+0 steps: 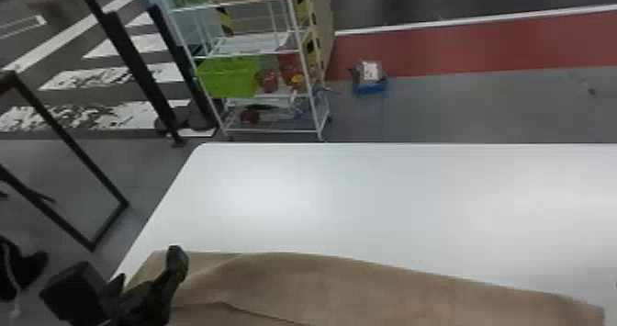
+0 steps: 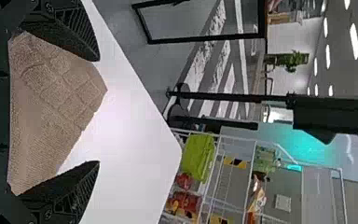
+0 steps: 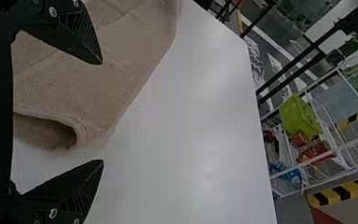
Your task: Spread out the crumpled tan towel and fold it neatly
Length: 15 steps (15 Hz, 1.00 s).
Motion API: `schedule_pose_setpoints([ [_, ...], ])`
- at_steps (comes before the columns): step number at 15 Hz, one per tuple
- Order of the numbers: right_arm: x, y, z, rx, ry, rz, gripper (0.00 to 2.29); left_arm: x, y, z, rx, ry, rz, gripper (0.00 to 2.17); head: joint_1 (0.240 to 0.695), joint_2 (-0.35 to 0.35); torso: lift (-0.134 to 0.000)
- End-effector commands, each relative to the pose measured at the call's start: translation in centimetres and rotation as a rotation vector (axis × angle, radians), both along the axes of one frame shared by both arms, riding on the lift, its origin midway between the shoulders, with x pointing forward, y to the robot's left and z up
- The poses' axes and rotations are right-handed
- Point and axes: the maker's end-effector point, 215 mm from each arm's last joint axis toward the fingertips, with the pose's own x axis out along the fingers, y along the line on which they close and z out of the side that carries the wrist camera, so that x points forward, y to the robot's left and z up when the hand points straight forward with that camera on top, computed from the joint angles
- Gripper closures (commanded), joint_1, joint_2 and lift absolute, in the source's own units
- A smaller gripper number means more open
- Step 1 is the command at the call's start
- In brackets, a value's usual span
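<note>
The tan towel (image 1: 321, 286) lies wide across the near part of the white table, with a long crease toward its left. At its left end my left gripper (image 1: 149, 269) is over the cloth. In the left wrist view, that left gripper (image 2: 98, 111) has its fingers wide apart, and a corner of the towel (image 2: 56, 93) with a grid-like texture lies between and behind them. In the right wrist view, my right gripper (image 3: 102, 112) is open too, beside the towel (image 3: 107, 84), whose near edge curls up into a small hollow loop. Neither gripper holds cloth.
The white table (image 1: 367, 201) stretches beyond the towel to its far edge. Behind it stands a wire shelf rack (image 1: 257, 130) with a green basket (image 1: 229, 77). A black metal frame (image 1: 110, 217) stands on the floor left of the table.
</note>
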Motion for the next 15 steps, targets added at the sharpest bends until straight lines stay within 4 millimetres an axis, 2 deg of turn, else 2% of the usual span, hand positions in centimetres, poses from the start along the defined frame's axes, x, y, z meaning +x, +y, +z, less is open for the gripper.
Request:
schedule_pose_setpoints([
  [1, -0.8, 1.3, 2.3, -0.011, 0.000, 0.020, 0.13, -1.4, 2.6, 1.9, 0.050, 0.021, 0.000, 0.13, 0.695, 0.334, -0.122],
  [2, -1.4, 1.9, 3.1, -0.018, 0.005, 0.031, 0.13, -2.0, 4.1, 3.1, 0.060, 0.017, 0.012, 0.14, 0.695, 0.350, -0.122],
  [4, -2.2, 3.1, 4.0, -0.037, -0.005, 0.077, 0.13, -3.1, 5.6, 2.8, 0.016, 0.050, -0.009, 0.14, 0.695, 0.350, -0.122],
  [6, -3.1, 4.4, 3.9, -0.080, 0.013, 0.148, 0.13, -4.8, 6.1, -0.6, -0.079, 0.190, -0.082, 0.14, 0.695, 0.350, -0.122],
  [7, -3.2, 5.2, 3.7, -0.098, 0.013, 0.187, 0.14, -5.1, 6.6, -1.2, -0.101, 0.196, -0.079, 0.14, 0.695, 0.350, -0.122],
  [10, -4.6, 7.4, 2.3, -0.139, 0.035, 0.303, 0.15, -5.8, 7.9, -1.7, -0.109, 0.201, -0.051, 0.14, 0.695, 0.350, -0.122],
  [12, -5.2, 9.1, 2.1, -0.135, 0.033, 0.381, 0.19, -6.0, 8.4, -1.4, -0.114, 0.189, -0.040, 0.14, 0.695, 0.350, -0.122],
  [15, -3.7, 9.0, 1.3, -0.206, 0.001, 0.454, 0.29, -6.1, 8.6, -1.2, -0.111, 0.189, -0.037, 0.14, 0.695, 0.350, -0.122],
])
